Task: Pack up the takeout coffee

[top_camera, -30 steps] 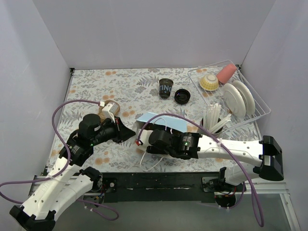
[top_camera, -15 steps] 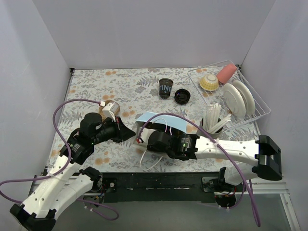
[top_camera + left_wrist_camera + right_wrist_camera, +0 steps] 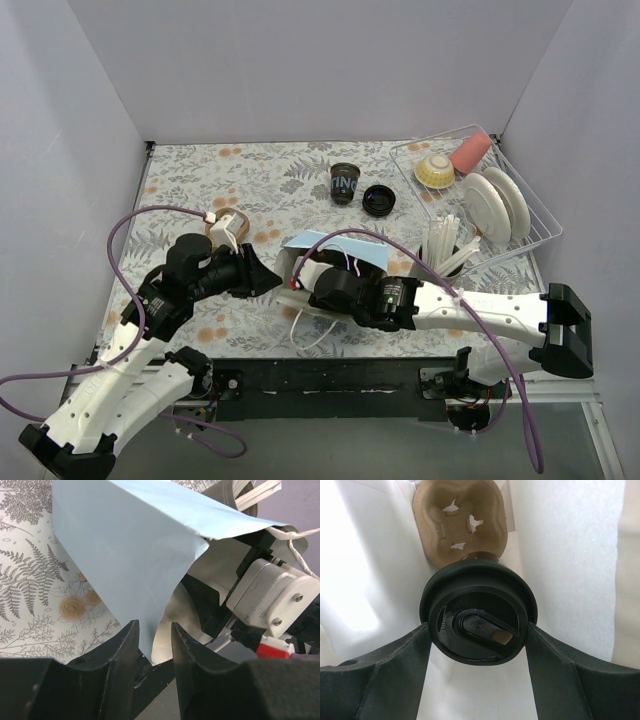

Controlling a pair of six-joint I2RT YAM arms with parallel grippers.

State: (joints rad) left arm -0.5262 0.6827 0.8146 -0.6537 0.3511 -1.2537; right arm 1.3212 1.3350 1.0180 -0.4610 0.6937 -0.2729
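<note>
The right gripper (image 3: pixel 478 630) is deep inside the paper bag (image 3: pixel 335 250), which stands upright on the flowered table. Its two fingers (image 3: pixel 395 665) are clamped on either side of a lidded cup (image 3: pixel 478 612). From the wrist camera you look straight onto the round black lid. So the cup's long axis runs along the line of the gripper, with the lid facing back out of the bag and the base pointing further in. Beyond it, deeper in the bag, sits a brown cardboard carrier (image 3: pixel 460 517). The lid hides the cup's body, so I can't tell whether the base has reached the carrier.

The left gripper (image 3: pixel 154 627) is at the bag's left edge. Its fingers stand a little apart, and a corner of the bag's blue side hangs down into the gap without being pinched.

Beyond the bag, toward the back wall, a second black cup (image 3: pixel 344 184) stands apart on the table. It is upright as far as I can judge, with its mouth open and the white lettering facing the arms. Its loose lid (image 3: pixel 379 200) lies flat just beside it, on the right.
</note>
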